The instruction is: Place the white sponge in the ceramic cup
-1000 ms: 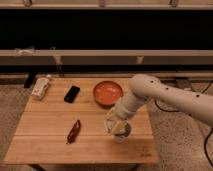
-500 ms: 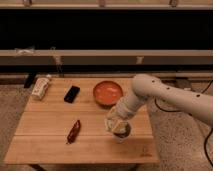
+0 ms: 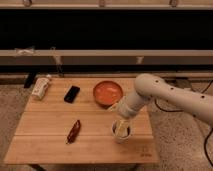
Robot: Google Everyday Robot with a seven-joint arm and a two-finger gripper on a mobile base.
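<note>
Low in the right half of the frame, the smooth white arm bends down so the gripper [image 3: 121, 126] sits right over the small round ceramic cup [image 3: 122, 133] on the slatted wooden table [image 3: 45, 145]. The soft, cream white sponge [image 3: 120, 128] shows at the cup's mouth. A glossy orange bowl [image 3: 107, 92] sits just above; a dark red pouch [image 3: 74, 131], a flat black phone [image 3: 72, 93] and a white packet [image 3: 41, 87] lie leftward.

Tool [image 3: 121, 126] open above ceramic cup [image 3: 121, 133]
</note>
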